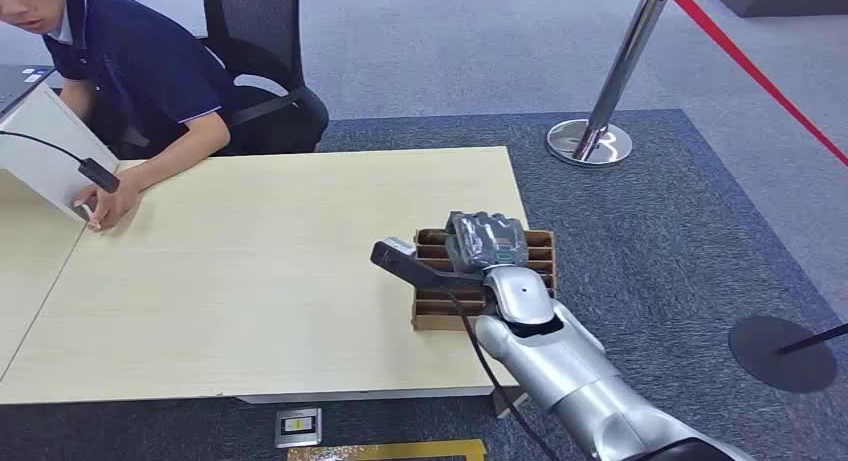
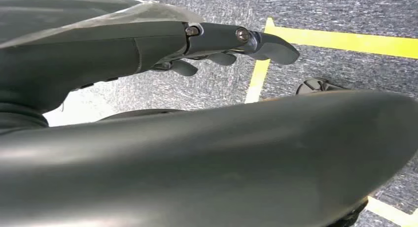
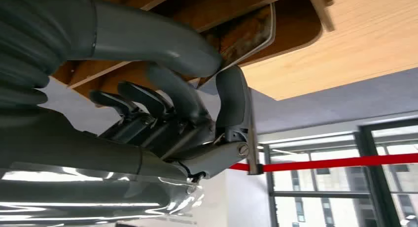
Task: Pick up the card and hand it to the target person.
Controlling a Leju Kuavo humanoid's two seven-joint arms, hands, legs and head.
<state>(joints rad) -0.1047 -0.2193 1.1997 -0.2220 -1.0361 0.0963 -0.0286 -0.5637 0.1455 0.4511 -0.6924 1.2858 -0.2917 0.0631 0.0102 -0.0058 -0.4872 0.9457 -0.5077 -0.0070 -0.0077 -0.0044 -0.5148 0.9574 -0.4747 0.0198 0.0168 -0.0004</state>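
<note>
The bench [image 1: 270, 271], a pale wooden top, spans the left and middle of my head view. A person [image 1: 130, 71] in a dark blue shirt sits at its far left corner, one hand resting on the bench beside a white box [image 1: 40, 151]. Behind the bench stands a black office chair [image 1: 260, 51], and a chrome post [image 1: 605, 101] with a red belt rises from the grey carpet to the right. A brown slotted rack [image 1: 540, 271] sits on the bench's near right corner. My right hand [image 1: 487, 241] lies over this rack, fingers curled down into it. In my right wrist view the thumb and fingers [image 3: 231, 96] press on the card [image 3: 246, 37], which leans in the rack. My left hand [image 2: 217, 47] hangs over the carpet, fingers loosely extended, holding nothing.
</note>
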